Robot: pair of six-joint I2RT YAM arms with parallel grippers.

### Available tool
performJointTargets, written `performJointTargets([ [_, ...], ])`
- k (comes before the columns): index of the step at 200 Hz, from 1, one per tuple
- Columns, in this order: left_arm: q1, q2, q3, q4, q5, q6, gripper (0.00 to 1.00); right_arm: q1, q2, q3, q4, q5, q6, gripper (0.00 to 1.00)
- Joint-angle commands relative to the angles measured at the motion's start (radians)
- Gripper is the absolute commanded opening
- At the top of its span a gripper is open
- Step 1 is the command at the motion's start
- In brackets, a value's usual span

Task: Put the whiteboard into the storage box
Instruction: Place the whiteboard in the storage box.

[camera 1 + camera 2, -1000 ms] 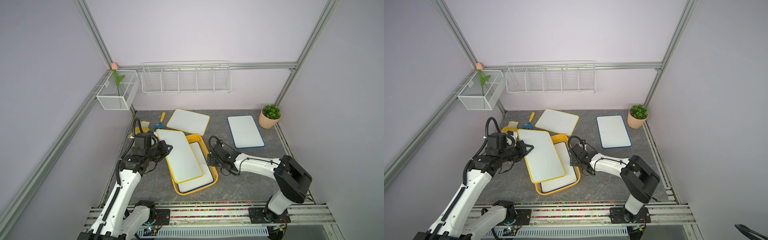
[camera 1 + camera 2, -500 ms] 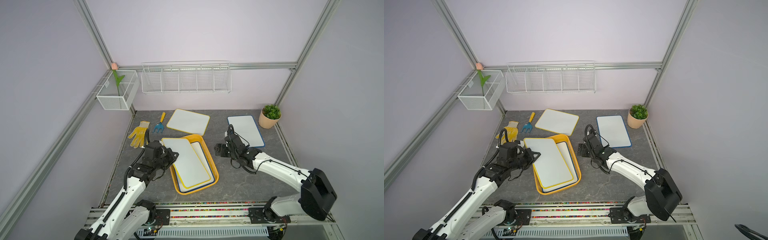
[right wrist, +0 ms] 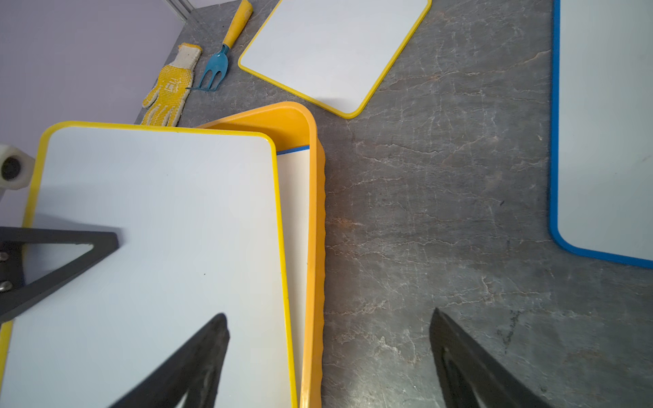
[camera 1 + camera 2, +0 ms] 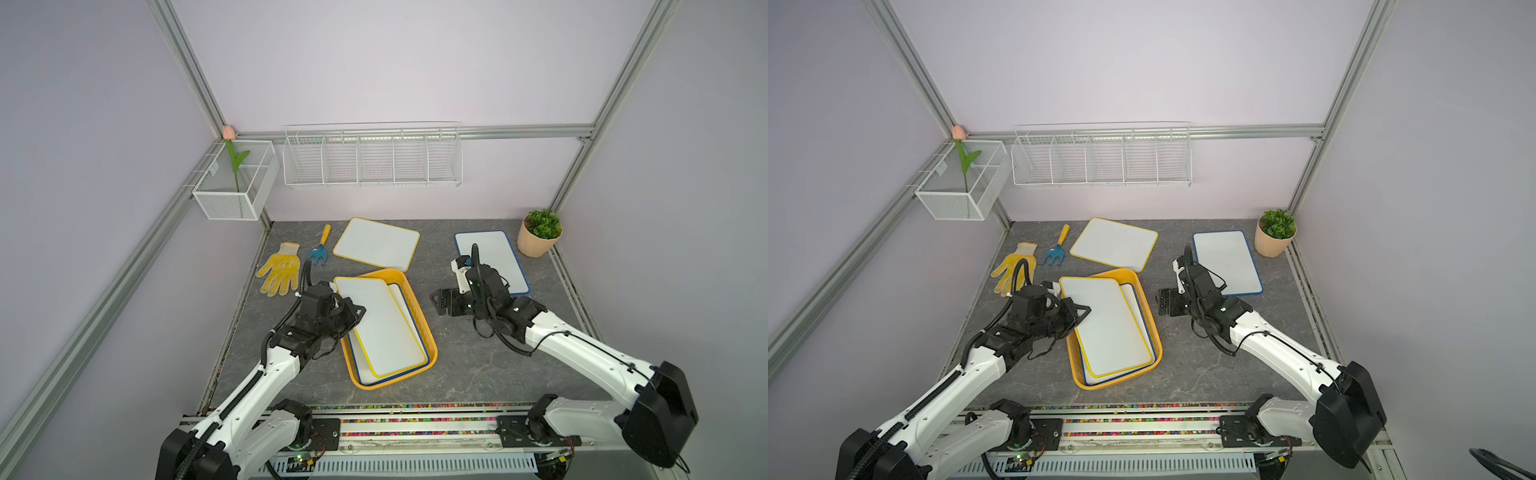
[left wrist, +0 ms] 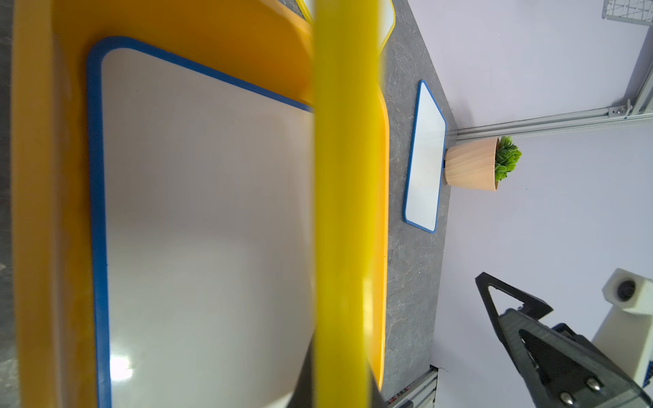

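The orange-yellow storage box lies mid-table with a blue-framed whiteboard flat inside it. A yellow-framed whiteboard lies slanted over that one. My left gripper is shut on its left long edge, above the box's left wall. My right gripper hangs open and empty just right of the box. Two more whiteboards lie on the table: a yellow-framed one behind the box and a blue-framed one at the right.
A yellow glove and a blue hand rake lie at the back left. A potted plant stands in the back right corner. On the walls hang a white wire rack and a mesh basket with a tulip.
The yellow-framed whiteboard has come down from above the box onto the blue-framed one, still in my left gripper. My right arm has swung outward to the right, its gripper staying beside the box.
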Motion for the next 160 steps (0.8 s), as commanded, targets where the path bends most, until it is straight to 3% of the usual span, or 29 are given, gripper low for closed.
performJointTargets([
  [1, -0.006, 0.015, -0.019, 0.159, 0.036, -0.01, 0.0, -0.005, -0.006, -0.026, -0.014, -0.023, -0.024, 0.9],
  [113, -0.006, 0.171, -0.044, 0.3, 0.078, -0.011, 0.0, -0.005, 0.015, -0.074, 0.009, -0.04, -0.005, 0.9],
  [160, -0.005, 0.207, -0.028, 0.275, 0.069, 0.0, 0.14, -0.005, 0.019, -0.079, 0.009, -0.04, -0.004, 0.9],
])
